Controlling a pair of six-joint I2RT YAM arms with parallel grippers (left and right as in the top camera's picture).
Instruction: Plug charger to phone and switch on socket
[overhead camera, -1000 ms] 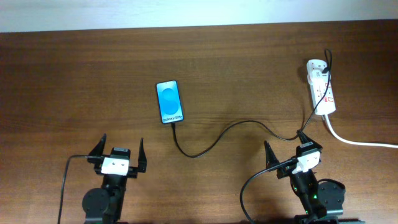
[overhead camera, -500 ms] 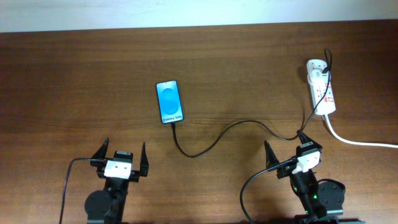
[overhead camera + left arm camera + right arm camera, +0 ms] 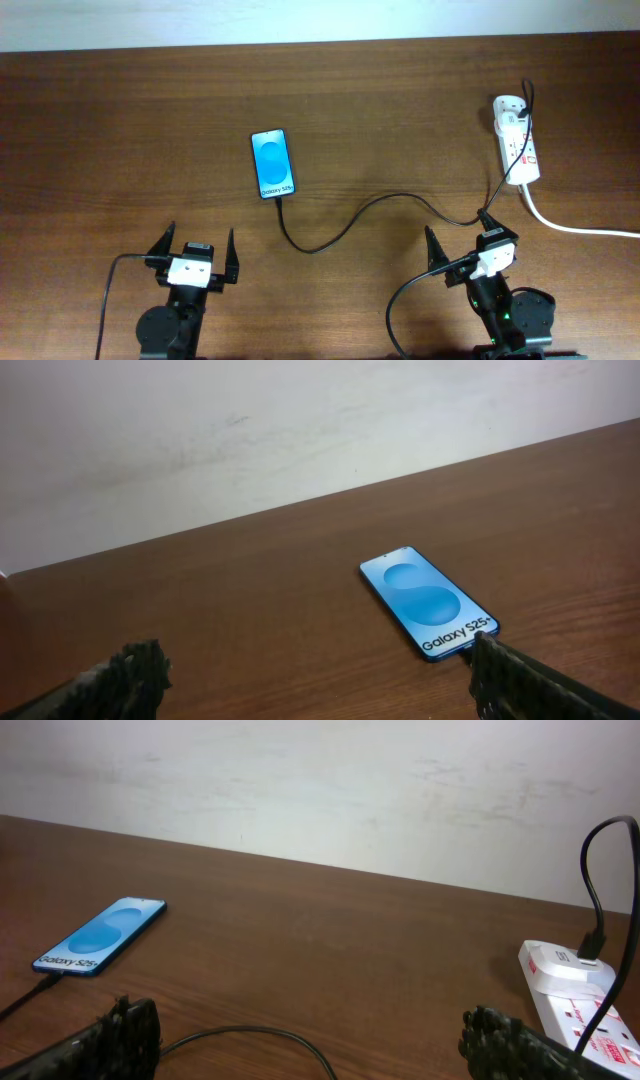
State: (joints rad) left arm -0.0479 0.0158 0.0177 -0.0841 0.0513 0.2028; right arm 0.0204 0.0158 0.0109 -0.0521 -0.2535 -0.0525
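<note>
Left fingers (image 3: 162,246) and right fingers (image 3: 433,250) both hang released, empty. I'm holding the left arm clear of the phone (image 3: 273,164); charger (image 3: 398,195) looks seated, socket (image 3: 517,150) switch unclear.

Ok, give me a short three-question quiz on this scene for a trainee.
1. True or false: the left claw grips the phone.
2. The socket lies: A) at the far right of the table, B) touching the phone, C) under the left claw.
3. Fill in: the charger runs from the socket to the bottom edge of the ___.
Key: 1 false; 2 A; 3 phone.
</note>
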